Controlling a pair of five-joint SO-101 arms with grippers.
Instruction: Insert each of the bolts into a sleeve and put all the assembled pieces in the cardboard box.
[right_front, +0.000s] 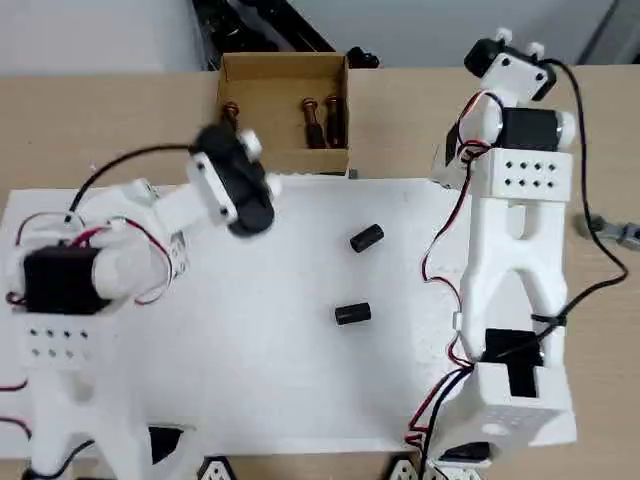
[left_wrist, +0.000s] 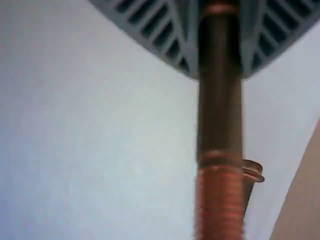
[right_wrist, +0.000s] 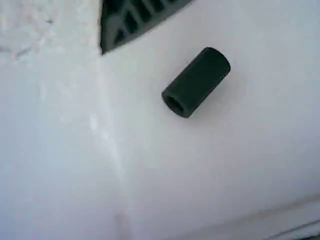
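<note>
My left gripper is shut on a copper bolt, whose smooth shank runs between the ribbed jaws and whose threaded end points away. In the high view the left gripper hangs over the white foam board just in front of the cardboard box. Three bolts lie inside the box. Two black sleeves lie on the board, one farther back and one nearer. The right wrist view shows a black sleeve lying on its side, with a ribbed part of my right gripper apart from it.
The white foam board covers most of the wooden table. The right arm is stretched out toward the back along the board's right edge, with red and black cables beside it. A tan cardboard edge and a copper flange show behind the held bolt.
</note>
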